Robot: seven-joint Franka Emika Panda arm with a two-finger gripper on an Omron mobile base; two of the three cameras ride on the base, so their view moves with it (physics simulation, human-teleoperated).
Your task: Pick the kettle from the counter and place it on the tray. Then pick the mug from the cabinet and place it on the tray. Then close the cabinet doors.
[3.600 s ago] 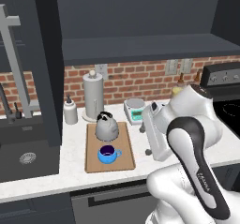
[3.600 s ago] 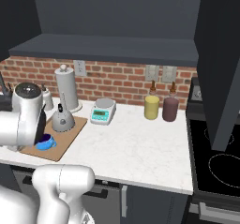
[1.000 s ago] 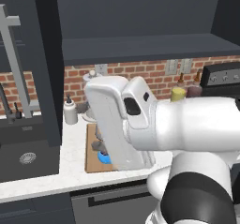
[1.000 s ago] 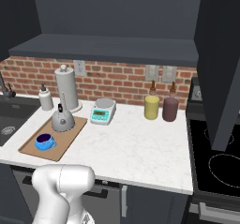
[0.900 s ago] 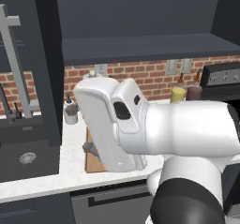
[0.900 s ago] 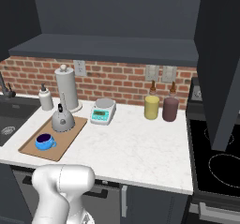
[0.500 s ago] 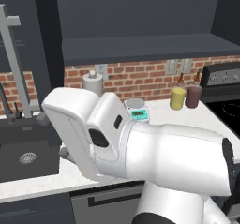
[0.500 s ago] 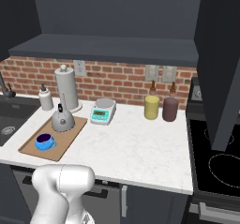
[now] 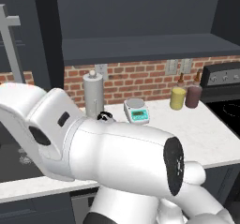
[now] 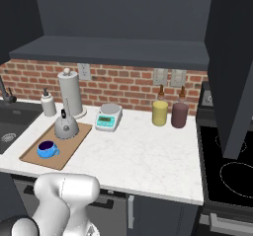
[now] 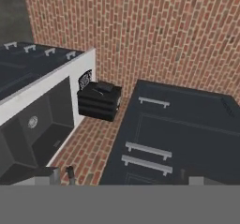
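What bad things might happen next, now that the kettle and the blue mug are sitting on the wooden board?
1. The mug sits near the front corner of the tray, close to the counter edge; a sweeping arm might knock it off.
2. The big white arm blocks most of the left base view, with the kettle just behind it, so a swing back could bump the kettle.
3. A dark cabinet door hangs open over the stove; a hard push might slam it.

Grey kettle (image 10: 65,127), bright-blue mug (image 10: 46,149), light-brown wooden tray (image 10: 74,141), white speckled counter (image 10: 143,158), red-brick wall (image 10: 126,89)
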